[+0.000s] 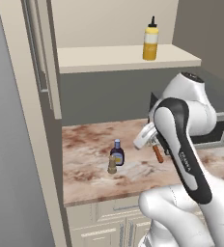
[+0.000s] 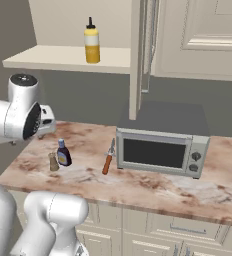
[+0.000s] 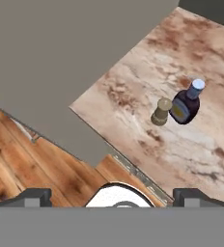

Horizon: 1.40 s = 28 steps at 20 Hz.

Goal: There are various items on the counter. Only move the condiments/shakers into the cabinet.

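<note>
- Dark bottle [image 3: 186, 105]: yellow label, writing unreadable; touching pepper shaker [image 3: 161, 112].
- Yellow squeeze bottle [image 1: 150, 42]: on cabinet [image 1: 128, 57] shelf.
- My gripper [image 3: 113, 197]: jaws spread wide, empty.

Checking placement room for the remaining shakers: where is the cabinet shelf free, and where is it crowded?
The flat cream shelf board is bare left of the yellow squeeze bottle, up to the tall beige side panel. Only the bottle's end is occupied.

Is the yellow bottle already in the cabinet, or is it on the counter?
In the cabinet. The yellow bottle stands upright on the cabinet shelf, above the counter.
</note>
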Motion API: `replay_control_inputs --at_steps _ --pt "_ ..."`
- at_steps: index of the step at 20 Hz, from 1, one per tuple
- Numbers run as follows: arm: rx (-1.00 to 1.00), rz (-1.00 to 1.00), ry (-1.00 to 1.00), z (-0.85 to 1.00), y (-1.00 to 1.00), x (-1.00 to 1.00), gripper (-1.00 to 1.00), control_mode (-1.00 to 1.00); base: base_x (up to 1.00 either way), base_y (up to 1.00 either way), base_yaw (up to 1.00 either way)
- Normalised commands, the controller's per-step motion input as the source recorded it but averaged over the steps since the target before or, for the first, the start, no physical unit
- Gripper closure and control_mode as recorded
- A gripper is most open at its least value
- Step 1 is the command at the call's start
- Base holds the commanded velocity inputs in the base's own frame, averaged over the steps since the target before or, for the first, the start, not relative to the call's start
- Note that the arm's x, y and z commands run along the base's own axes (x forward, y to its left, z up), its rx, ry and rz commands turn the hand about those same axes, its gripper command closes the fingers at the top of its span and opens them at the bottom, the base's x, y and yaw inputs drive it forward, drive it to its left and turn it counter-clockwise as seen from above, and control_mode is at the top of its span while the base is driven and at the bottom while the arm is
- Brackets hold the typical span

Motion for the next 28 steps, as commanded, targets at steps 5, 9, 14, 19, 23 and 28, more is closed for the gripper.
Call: replay_control_inputs --at_steps 5,9,14,19,23,28 --pt "-0.02 -0.2 0.19 -0.48 0.39 0.39 -1.0 -1.0 0.0 0.0 0.0" --pt "-0.01 -0.24 0.16 -0.5 0.3 0.33 -1.0 -1.0 0.0 0.0 0.0" --pt "-0.05 -0.3 0.07 -0.5 0.09 0.16 -1.0 -1.0 0.0 0.0 0.0" --pt "-0.14 -0.36 -0.05 -0.48 0.0 0.0 -1.0 -1.0 0.0 0.0 0.0" --pt "-0.11 -0.32 -0.18 -0.43 0.0 0.08 -1.0 -1.0 0.0 0.0 0.0" --pt "-0.01 -0.12 -0.07 -0.22 0.01 0.1 -1.0 -1.0 0.0 0.0 0.0"
